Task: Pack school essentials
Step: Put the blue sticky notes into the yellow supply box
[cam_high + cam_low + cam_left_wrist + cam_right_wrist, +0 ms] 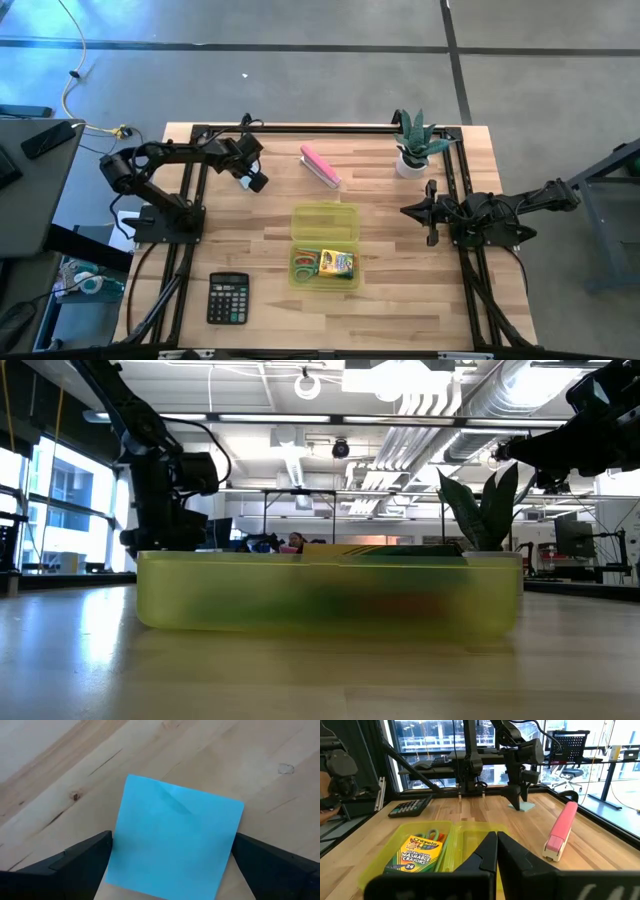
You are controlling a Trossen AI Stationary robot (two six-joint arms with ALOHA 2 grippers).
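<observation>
Tabletop under left gripper (pixel 170 857) — blue note pad (pixel 175 842), partly hidden overhead.

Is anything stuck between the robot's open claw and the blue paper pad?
Nothing visible. The left gripper is right over the blue note pad, open fingers on either side, only bare wooden table around it.

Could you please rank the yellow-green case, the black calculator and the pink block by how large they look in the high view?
1. yellow-green case
2. black calculator
3. pink block
</observation>
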